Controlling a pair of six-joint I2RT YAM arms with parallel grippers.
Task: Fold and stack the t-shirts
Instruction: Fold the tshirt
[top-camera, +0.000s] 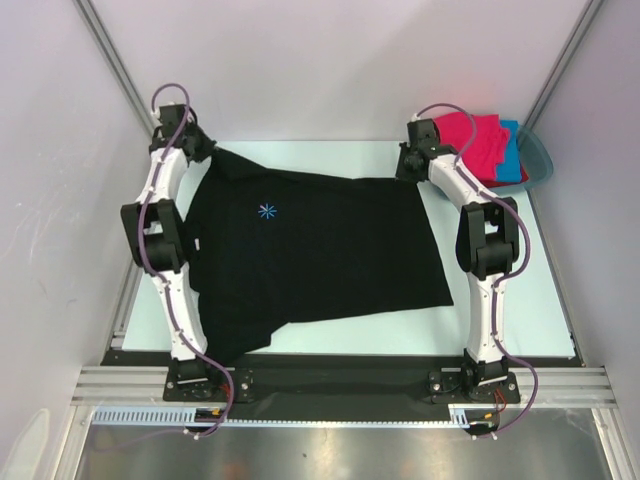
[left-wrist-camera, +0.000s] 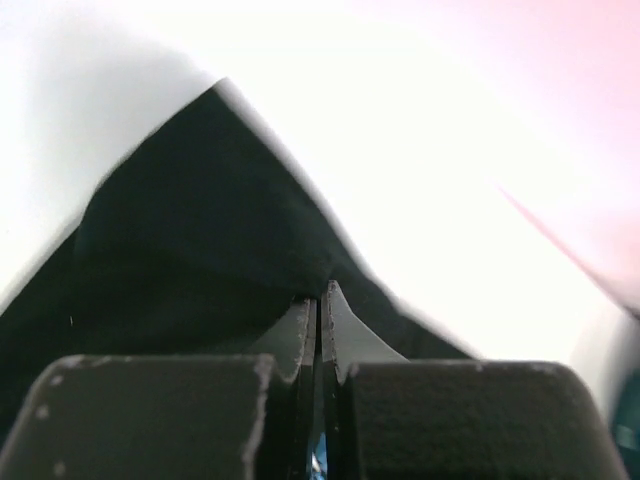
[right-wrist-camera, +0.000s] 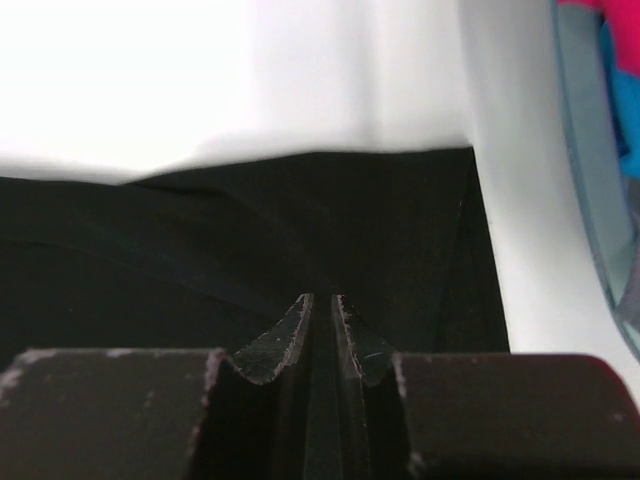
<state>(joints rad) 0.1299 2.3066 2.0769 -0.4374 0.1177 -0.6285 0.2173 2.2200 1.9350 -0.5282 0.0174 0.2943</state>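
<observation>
left jaws: pressed shut, pinching the black t-shirt (top-camera: 320, 250) at its 10 o'clock corner | black t-shirt: spread across mid-tabletop (top-camera: 545, 300) | right jaws: nearly together, thin slit, at its 1 o'clock corner, hold unclear | pink t-shirt (top-camera: 475, 140), blue t-shirt (top-camera: 512, 160): in basin (top-camera: 541, 158), 1 o'clock

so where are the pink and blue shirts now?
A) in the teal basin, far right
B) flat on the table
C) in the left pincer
A: pink shirt and blue shirt lie bunched in the teal basin; only the black shirt is spread out.
</observation>
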